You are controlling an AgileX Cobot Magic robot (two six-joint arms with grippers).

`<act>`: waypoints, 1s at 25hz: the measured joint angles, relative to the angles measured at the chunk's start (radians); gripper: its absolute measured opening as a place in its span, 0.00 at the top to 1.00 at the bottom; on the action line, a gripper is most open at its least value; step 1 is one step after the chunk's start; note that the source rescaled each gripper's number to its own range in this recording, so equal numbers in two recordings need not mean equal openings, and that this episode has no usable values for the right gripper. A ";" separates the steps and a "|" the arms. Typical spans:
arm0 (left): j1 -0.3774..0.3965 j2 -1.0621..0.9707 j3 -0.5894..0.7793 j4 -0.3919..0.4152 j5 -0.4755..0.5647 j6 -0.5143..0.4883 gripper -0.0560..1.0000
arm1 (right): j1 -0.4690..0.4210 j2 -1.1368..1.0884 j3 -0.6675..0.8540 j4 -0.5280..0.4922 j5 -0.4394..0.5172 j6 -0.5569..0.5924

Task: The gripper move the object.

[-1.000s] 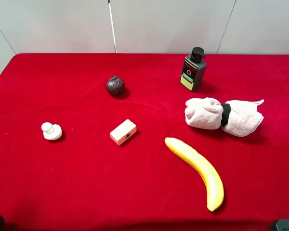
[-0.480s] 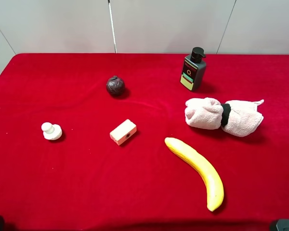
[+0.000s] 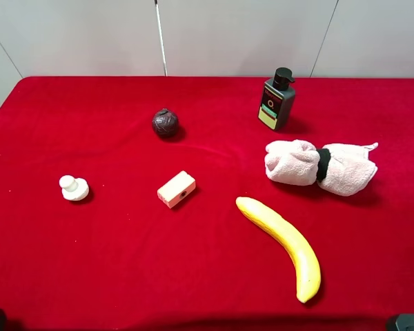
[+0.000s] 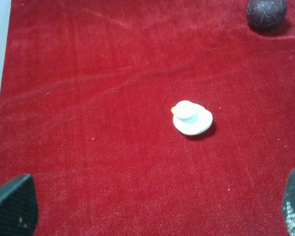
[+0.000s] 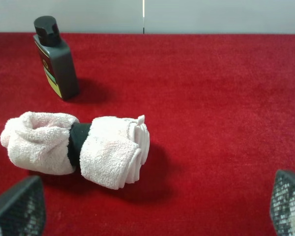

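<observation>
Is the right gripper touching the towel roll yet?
Apart. The right wrist view shows the right gripper open, its fingertips at the frame corners with red cloth between them and the towel roll, which lies untouched.

Landmark: we place everything relative to the rolled towel (image 3: 321, 167), lying on the red cloth (image 3: 124, 262).
Behind the towel: the dark pump bottle (image 3: 277, 99) stands upright, near but apart; we see a strip of bare cloth between them.
In front of the towel: the banana (image 3: 284, 241) lies near its left end, not touching.
Right of the towel: bare cloth to the table edge.
Above the towel: nothing overhangs it.
Left of the towel: the cream block (image 3: 176, 189) and dark ball (image 3: 165, 123) sit well apart; the white figure (image 3: 74, 187) lies farther still.
</observation>
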 joint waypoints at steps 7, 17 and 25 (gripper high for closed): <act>0.000 0.000 0.000 0.000 0.000 0.000 0.00 | 0.000 0.000 0.000 0.000 0.000 0.000; 0.000 0.000 0.000 0.000 0.000 -0.001 0.00 | 0.000 0.000 0.000 0.000 0.001 0.000; 0.000 0.000 0.000 0.000 0.000 -0.001 0.00 | 0.000 0.000 0.000 0.000 0.001 0.000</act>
